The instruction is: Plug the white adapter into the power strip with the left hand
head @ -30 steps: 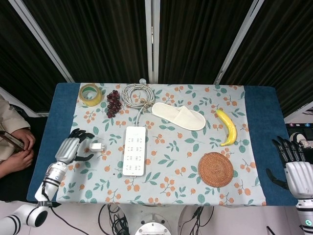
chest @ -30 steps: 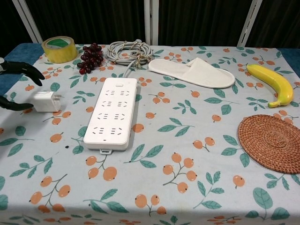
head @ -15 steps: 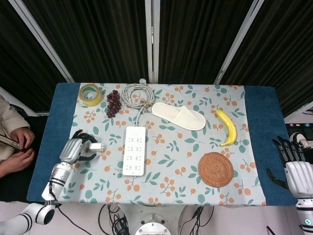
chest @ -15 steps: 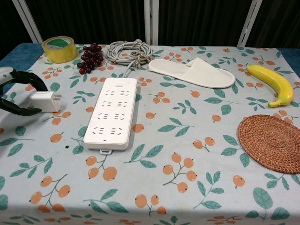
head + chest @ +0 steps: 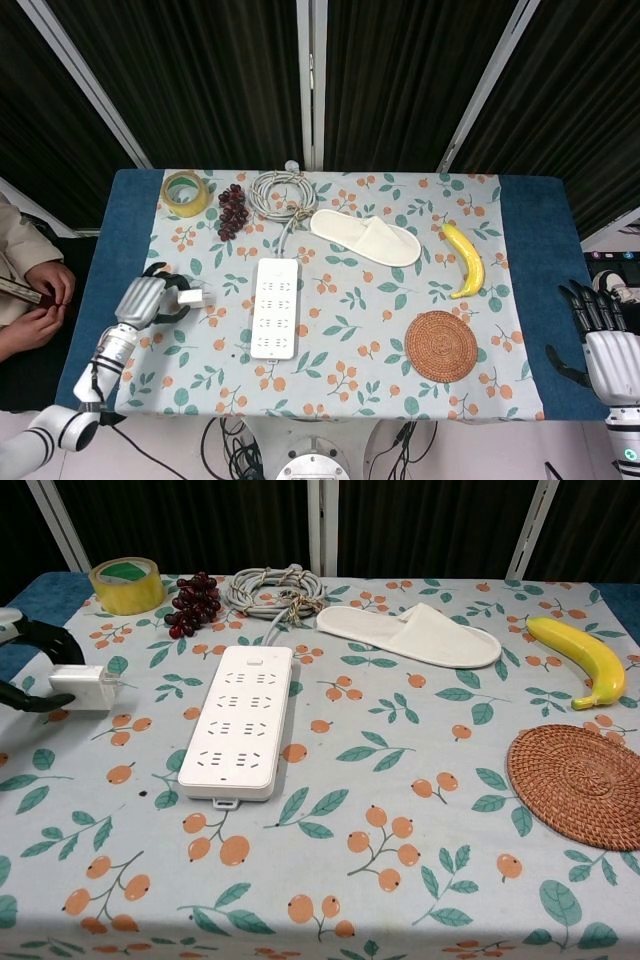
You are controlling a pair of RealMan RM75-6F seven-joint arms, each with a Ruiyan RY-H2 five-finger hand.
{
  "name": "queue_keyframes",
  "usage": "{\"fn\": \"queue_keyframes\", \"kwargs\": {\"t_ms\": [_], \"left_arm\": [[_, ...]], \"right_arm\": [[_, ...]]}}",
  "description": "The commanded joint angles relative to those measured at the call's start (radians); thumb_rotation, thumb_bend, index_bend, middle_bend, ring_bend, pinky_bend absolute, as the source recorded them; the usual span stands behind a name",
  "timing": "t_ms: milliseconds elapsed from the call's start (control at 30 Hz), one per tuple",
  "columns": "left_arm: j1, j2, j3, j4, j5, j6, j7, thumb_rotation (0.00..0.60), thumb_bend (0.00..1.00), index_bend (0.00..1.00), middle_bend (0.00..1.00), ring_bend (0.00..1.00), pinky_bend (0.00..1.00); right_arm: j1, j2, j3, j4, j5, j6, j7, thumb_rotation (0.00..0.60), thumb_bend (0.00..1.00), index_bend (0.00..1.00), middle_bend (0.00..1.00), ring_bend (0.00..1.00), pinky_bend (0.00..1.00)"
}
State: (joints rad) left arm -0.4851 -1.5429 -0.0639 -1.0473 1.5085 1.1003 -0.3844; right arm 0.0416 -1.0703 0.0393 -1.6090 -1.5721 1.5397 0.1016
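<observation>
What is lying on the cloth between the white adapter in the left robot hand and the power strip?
Nothing lies there. In the chest view, only printed tablecloth separates the white adapter, held by the left robot hand, from the power strip.

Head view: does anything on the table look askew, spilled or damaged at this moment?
Nothing stands out. The power strip lies flat with its cable coiled behind it. The left hand holds the white adapter left of the strip, prongs pointing toward it. Nothing looks spilled or broken.
</observation>
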Motion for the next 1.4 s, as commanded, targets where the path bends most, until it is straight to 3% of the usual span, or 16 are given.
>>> {"fn": "queue_keyframes", "kwargs": {"t_ms": [33,133,267,567,733,1033,1200,1400], "left_arm": [[-0.021,0.176,0.028,-0.188,0.029,-0.026,0.195,0.600,0.46,0.56,0.58,0.35,0.13],[-0.033,0.267,0.035,-0.324,0.004,-0.070,0.393,0.600,0.46,0.57,0.58,0.35,0.11],[-0.054,0.322,0.049,-0.460,-0.066,-0.160,0.614,0.600,0.46,0.56,0.58,0.35,0.09],[-0.087,0.288,0.040,-0.562,-0.241,-0.214,0.871,0.600,0.46,0.54,0.57,0.35,0.08],[-0.087,0.278,0.045,-0.585,-0.271,-0.188,0.930,0.600,0.45,0.42,0.50,0.32,0.08],[-0.089,0.280,0.062,-0.616,-0.294,-0.164,0.975,0.600,0.42,0.34,0.36,0.28,0.08],[-0.080,0.289,0.073,-0.638,-0.283,-0.142,0.967,0.600,0.42,0.29,0.30,0.27,0.08],[-0.051,0.297,0.085,-0.652,-0.248,-0.103,0.893,0.600,0.41,0.27,0.29,0.26,0.08]], "right_arm": [[-0.002,-0.003,-0.001,0.001,0.000,0.001,0.001,0.600,0.24,0.00,0.00,0.00,0.00],[-0.003,-0.009,-0.003,0.006,-0.001,0.002,0.006,0.600,0.24,0.00,0.00,0.00,0.00],[-0.005,-0.015,-0.006,0.012,-0.001,0.000,0.010,0.600,0.24,0.00,0.00,0.00,0.00],[-0.012,-0.011,-0.005,0.013,-0.001,0.012,0.013,0.600,0.24,0.00,0.00,0.00,0.00],[-0.011,-0.013,-0.005,0.017,0.003,0.006,0.018,0.600,0.23,0.00,0.00,0.00,0.00],[-0.009,-0.015,-0.004,0.018,0.004,0.002,0.017,0.600,0.24,0.00,0.00,0.00,0.00],[-0.010,-0.014,-0.002,0.018,0.006,0.003,0.017,0.600,0.24,0.00,0.00,0.00,0.00],[-0.010,-0.004,0.003,0.015,0.003,0.012,0.017,0.600,0.24,0.00,0.00,0.00,0.00]]}}
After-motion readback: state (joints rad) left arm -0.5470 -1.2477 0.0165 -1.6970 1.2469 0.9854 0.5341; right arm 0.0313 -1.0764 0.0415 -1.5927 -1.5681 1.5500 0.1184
